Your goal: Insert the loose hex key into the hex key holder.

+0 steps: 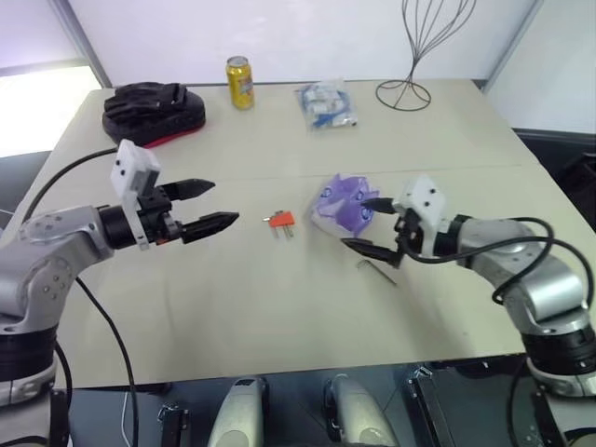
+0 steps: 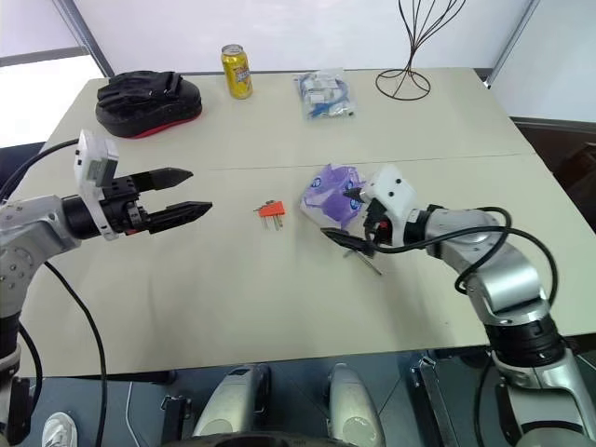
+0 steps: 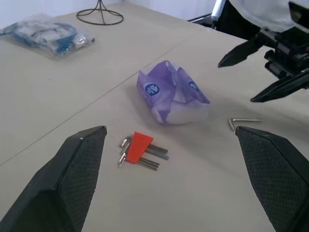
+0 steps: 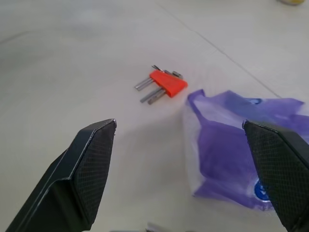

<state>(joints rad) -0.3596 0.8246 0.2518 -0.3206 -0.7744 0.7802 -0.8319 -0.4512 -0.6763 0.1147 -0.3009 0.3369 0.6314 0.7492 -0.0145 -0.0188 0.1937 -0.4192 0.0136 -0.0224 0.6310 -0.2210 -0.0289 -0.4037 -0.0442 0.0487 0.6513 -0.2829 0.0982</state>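
The hex key holder (image 1: 278, 221), a small red-orange block with a few short dark keys sticking out of it, lies flat near the middle of the beige desk (image 1: 279, 307), with bare surface all around it. Off to its right, toward the desk's right edge, sits a crumpled purple plastic bag (image 1: 340, 205), and just past the bag on the side of the near edge lies the loose hex key (image 1: 376, 269), a thin grey L-shaped rod resting flat on the desk and apart from the bag. The right claw (image 1: 366, 223) hangs well above the desk near the key and beside the bag, its two black fingers spread wide, with nothing between them; one finger reaches over the bag and the other points down toward the key without clearly touching it. The left claw (image 1: 206, 207) hovers over the left half of the desk, aimed across at the holder but well apart from it, its fingers also spread wide and empty. Along the far edge of the desk stand a yellow drinks can (image 1: 240, 82), a black and red padded mitt (image 1: 154, 112) toward the far left corner, a clear packet with blue contents (image 1: 326, 104), and a thin wire stand (image 1: 410, 56) toward the far right corner.
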